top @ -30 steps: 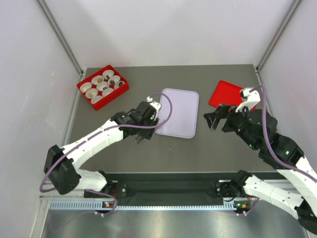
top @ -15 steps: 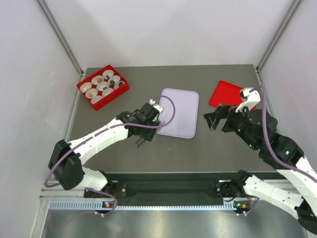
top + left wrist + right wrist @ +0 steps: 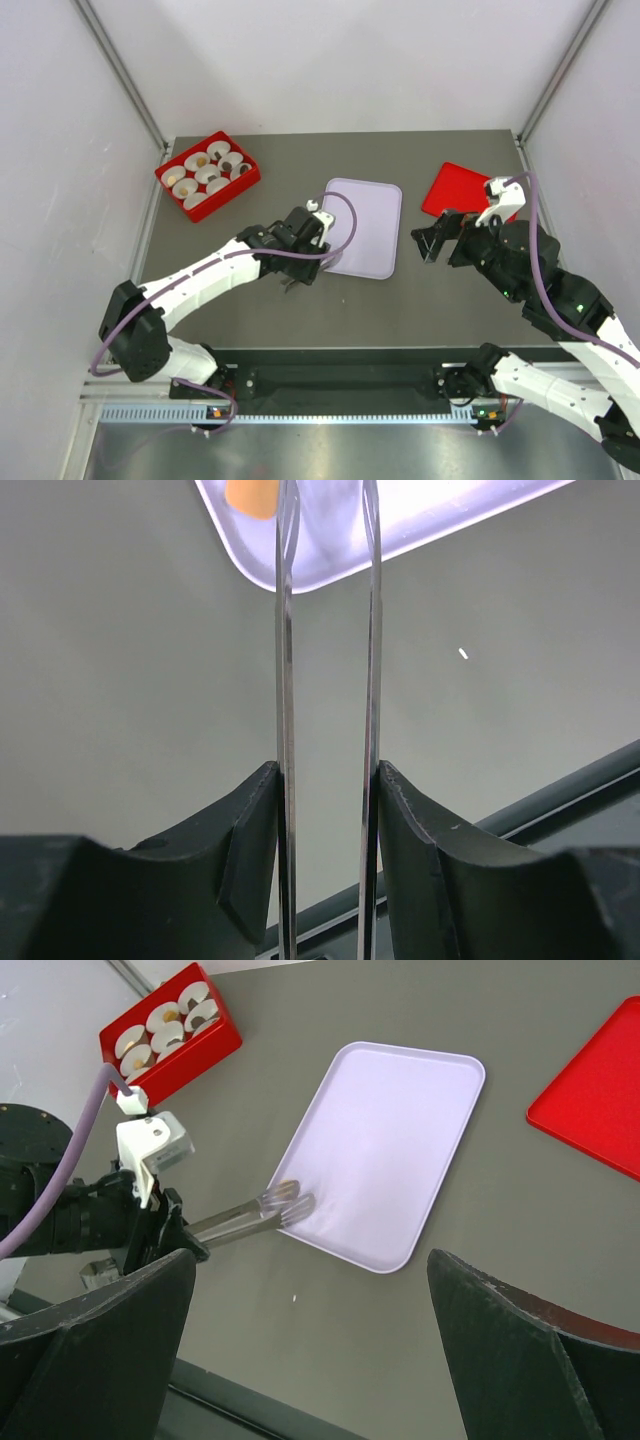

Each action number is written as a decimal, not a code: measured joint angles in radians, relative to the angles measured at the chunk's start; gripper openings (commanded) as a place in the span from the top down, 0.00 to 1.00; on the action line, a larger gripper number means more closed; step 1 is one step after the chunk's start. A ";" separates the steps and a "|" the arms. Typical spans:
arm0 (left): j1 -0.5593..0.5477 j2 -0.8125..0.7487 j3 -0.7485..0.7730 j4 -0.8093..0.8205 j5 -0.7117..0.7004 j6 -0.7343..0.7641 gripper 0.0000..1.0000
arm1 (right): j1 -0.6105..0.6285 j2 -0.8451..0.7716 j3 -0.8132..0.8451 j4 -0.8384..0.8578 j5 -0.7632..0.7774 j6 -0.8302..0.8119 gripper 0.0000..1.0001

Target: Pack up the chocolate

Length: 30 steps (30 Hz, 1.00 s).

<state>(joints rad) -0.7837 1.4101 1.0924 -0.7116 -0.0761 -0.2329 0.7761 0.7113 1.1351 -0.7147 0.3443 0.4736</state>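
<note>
On a grey worktop (image 3: 250, 320), the left claw (image 3: 290, 1203) reaches its long thin fingers, narrowly parted and gripping nothing, over the near corner of a lilac tray (image 3: 375, 205), beside a caramel-orange chocolate (image 3: 255, 496) lying there. The right claw (image 3: 432, 243) hangs wide open (holding nothing). More chocolates sit in paper cups (image 3: 207, 173) in a red box (image 3: 245, 181).

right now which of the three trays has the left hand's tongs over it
The lavender tray in the middle: the left hand reaches its near corner. The red box of cups and the flat red tray sit apart.
</note>
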 measured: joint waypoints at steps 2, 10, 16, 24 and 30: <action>-0.001 0.003 0.001 0.001 -0.002 0.000 0.54 | 0.000 0.000 0.000 0.000 0.000 0.000 0.00; -0.001 0.004 0.040 -0.013 -0.122 0.005 0.53 | 0.000 -0.005 -0.002 0.000 0.000 0.000 0.00; -0.001 0.004 0.041 -0.014 -0.159 0.019 0.52 | 0.000 -0.005 -0.002 0.000 0.000 0.000 0.00; -0.001 0.004 0.041 -0.013 -0.166 0.026 0.52 | 0.000 -0.017 -0.003 0.000 0.000 0.000 0.00; -0.001 0.014 0.057 -0.013 -0.179 0.027 0.51 | 0.000 -0.018 -0.007 0.001 0.000 0.000 0.00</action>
<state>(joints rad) -0.7845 1.4242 1.1492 -0.7242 -0.2546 -0.2054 0.7761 0.6933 1.1278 -0.7136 0.3439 0.4736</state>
